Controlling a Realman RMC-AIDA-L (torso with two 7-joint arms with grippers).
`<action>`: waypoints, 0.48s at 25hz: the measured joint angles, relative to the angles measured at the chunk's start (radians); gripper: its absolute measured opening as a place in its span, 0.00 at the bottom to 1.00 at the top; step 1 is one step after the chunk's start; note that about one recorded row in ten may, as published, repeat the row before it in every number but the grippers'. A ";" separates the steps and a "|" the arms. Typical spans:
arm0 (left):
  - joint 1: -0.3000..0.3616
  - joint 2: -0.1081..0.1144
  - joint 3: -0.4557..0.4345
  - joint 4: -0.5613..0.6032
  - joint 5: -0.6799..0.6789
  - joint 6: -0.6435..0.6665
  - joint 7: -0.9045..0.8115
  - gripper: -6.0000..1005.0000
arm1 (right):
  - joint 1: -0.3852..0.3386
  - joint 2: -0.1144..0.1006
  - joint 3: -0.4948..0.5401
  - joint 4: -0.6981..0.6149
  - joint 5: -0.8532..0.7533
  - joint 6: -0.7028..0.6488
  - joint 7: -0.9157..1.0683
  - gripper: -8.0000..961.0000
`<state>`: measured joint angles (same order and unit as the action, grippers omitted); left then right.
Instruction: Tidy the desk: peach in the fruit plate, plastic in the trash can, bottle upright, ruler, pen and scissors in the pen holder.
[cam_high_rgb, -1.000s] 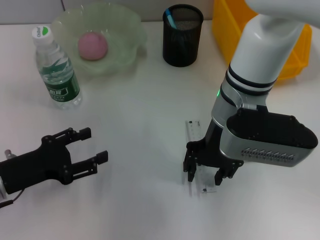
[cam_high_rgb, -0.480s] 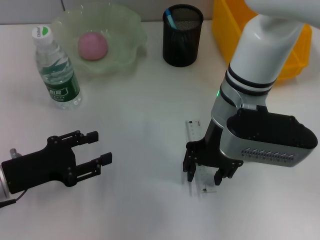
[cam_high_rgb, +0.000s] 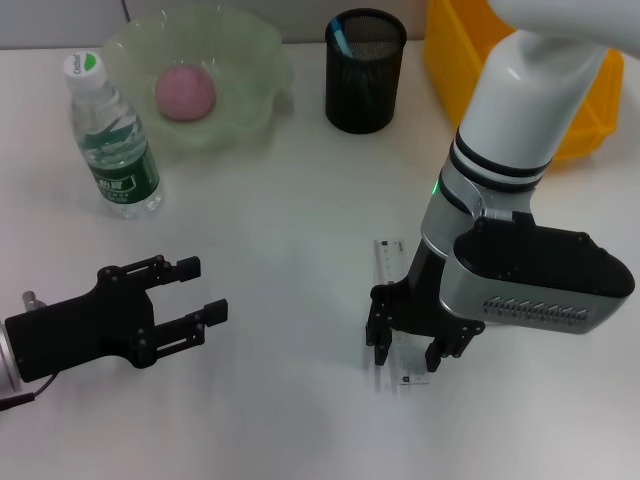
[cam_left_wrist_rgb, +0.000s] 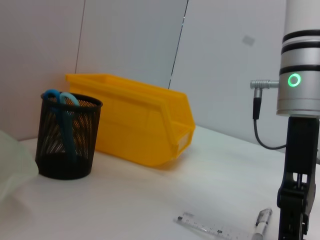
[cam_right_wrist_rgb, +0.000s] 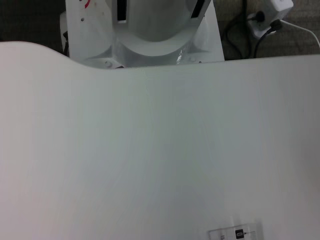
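The transparent ruler (cam_high_rgb: 385, 262) lies flat on the desk (cam_high_rgb: 290, 220), and its near end runs under my right gripper (cam_high_rgb: 408, 348). That gripper is open and low, one finger on each side of the ruler. The left wrist view shows the ruler (cam_left_wrist_rgb: 210, 229) with the silver pen (cam_left_wrist_rgb: 261, 223) beside it, close to the right gripper's fingers (cam_left_wrist_rgb: 294, 200). My left gripper (cam_high_rgb: 195, 292) hovers open over the near left desk, holding nothing. The peach (cam_high_rgb: 185, 92) rests in the fruit plate (cam_high_rgb: 250, 50). The bottle (cam_high_rgb: 110, 135) stands upright. The scissors (cam_high_rgb: 342, 38) stick out of the pen holder (cam_high_rgb: 365, 85).
The yellow trash can (cam_high_rgb: 450, 50) stands at the back right, just right of the pen holder, and also shows as the trash can (cam_left_wrist_rgb: 135, 125) in the left wrist view. My right arm's white body covers part of it. The robot's base (cam_right_wrist_rgb: 150, 30) lies past the near desk edge.
My left gripper has moved a little to the right, towards the middle of the desk. The right gripper has barely shifted over the ruler.
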<state>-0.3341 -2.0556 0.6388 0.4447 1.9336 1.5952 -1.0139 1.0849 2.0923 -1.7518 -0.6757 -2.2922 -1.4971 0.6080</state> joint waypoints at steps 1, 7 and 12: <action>0.000 0.000 -0.002 0.002 0.000 0.004 0.000 0.66 | 0.002 0.000 0.000 0.002 0.000 0.000 0.000 0.55; 0.000 0.003 -0.006 0.007 -0.002 0.024 -0.004 0.66 | 0.005 0.000 0.000 0.008 0.001 0.000 0.000 0.48; 0.000 0.005 -0.007 0.007 -0.003 0.025 -0.009 0.66 | 0.001 0.000 0.000 -0.002 0.001 0.000 0.001 0.44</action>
<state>-0.3344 -2.0510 0.6320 0.4513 1.9308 1.6204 -1.0232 1.0862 2.0923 -1.7518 -0.6779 -2.2916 -1.4974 0.6088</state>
